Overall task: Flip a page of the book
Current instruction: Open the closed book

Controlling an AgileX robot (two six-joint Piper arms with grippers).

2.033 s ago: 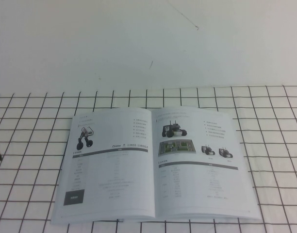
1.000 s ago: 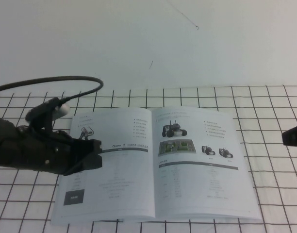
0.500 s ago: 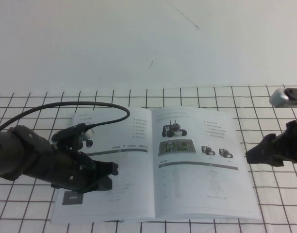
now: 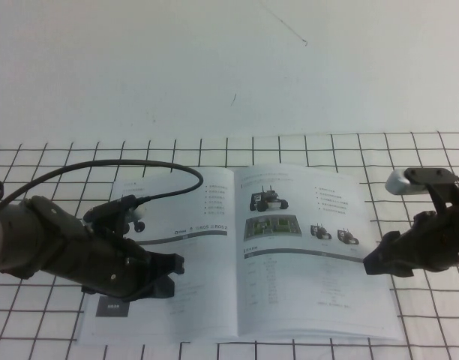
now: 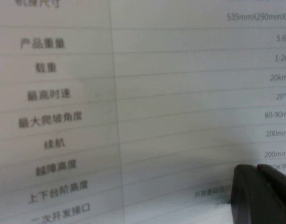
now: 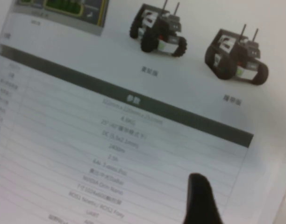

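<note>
The book point(image 4: 214, 255) lies open and flat on the grid-marked table. Its right-hand leaf is the page point(image 4: 312, 255), showing a robot car, a green board and a table; it also fills the right wrist view point(image 6: 133, 93). My left gripper point(image 4: 175, 268) is over the lower part of the left-hand leaf. In the left wrist view point(image 5: 257, 170) its dark fingers are pressed together just above the printed table. My right gripper point(image 4: 370, 266) is at the outer right edge of the page, low over the paper, and holds nothing. It also shows in the right wrist view point(image 6: 199, 184).
The white table surface with black grid lines point(image 4: 49, 172) surrounds the book. A plain white wall point(image 4: 214, 67) rises behind. The left arm's black cable point(image 4: 139, 166) arches over the top of the left-hand leaf.
Both arms came in from the sides. The left gripper has settled over the lower left leaf. The right gripper has moved left and down to the page's outer edge. The book has not moved.
</note>
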